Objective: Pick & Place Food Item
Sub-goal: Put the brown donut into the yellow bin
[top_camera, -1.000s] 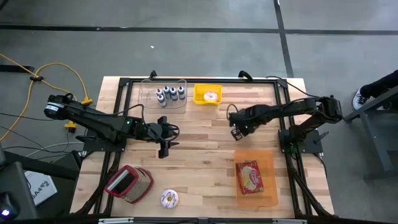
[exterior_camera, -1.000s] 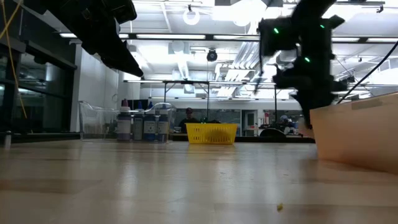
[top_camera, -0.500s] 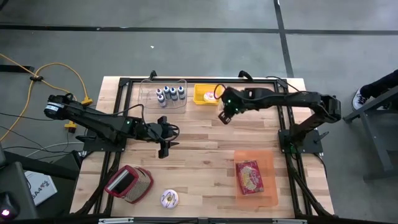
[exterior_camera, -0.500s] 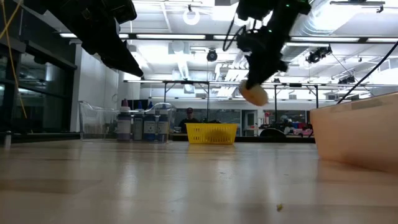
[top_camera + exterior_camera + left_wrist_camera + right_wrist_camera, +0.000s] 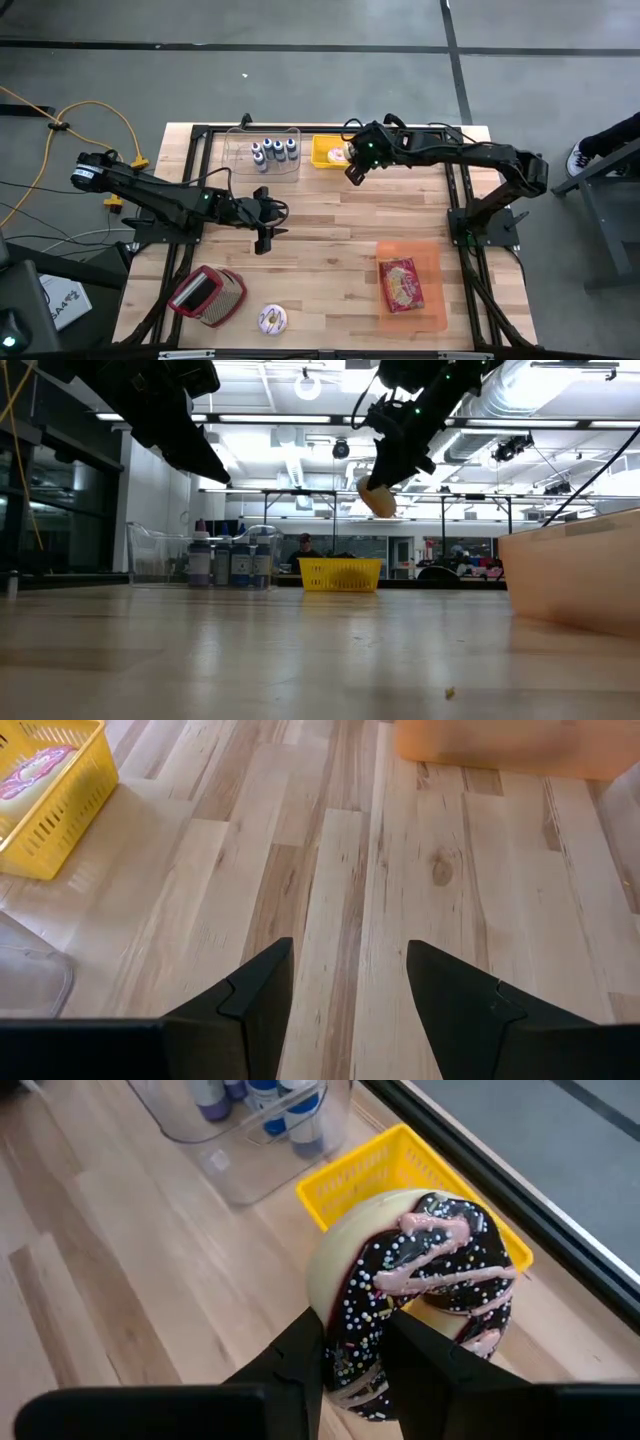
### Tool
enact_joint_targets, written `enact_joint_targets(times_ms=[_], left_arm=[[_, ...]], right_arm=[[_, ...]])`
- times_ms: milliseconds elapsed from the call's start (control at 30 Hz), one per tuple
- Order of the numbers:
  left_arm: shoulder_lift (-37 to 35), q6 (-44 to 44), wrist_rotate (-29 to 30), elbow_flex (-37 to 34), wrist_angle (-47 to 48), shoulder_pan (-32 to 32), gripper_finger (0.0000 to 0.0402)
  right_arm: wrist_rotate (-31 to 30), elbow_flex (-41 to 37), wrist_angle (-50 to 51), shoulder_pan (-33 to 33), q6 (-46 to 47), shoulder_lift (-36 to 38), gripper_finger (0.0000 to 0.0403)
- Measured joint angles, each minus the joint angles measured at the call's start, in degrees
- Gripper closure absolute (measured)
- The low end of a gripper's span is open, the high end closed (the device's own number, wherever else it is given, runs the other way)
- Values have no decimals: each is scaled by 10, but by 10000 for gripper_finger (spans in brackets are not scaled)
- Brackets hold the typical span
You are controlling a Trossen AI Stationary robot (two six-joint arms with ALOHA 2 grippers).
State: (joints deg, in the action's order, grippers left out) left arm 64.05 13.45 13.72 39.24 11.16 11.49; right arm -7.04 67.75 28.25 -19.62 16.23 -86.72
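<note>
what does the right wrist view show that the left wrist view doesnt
Only the right wrist view shows the donut, dark-glazed with sprinkles, pinched in the right gripper, plus the clear bin of bottles. Only the left wrist view shows the left gripper, open over bare table, the orange bin beyond it, and a pink-iced item inside the basket. Both show the yellow basket and the wooden tabletop.
</note>
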Motion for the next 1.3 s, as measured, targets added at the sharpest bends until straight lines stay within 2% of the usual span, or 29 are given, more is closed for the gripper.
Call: enact_joint_targets(times_ms=[233,367,467,700,867,1300], left_arm=[[0,0,0,0,0,0,213],[0,0,0,0,0,0,213],[0,0,0,0,0,0,213],[0,-1,0,0,1,0,213],[0,-1,0,0,2,0,213],[0,-2,0,0,4,0,213]], right_arm=[[13,0,-39,-7,-14,-19,319],[47,3,-98,-17,-28,-66,319],[48,31,-96,-25,-44,-114,319],[35,166,2,-46,-96,-220,319],[-10,251,94,-54,-137,-270,319],[1,268,163,-64,-145,-279,319]])
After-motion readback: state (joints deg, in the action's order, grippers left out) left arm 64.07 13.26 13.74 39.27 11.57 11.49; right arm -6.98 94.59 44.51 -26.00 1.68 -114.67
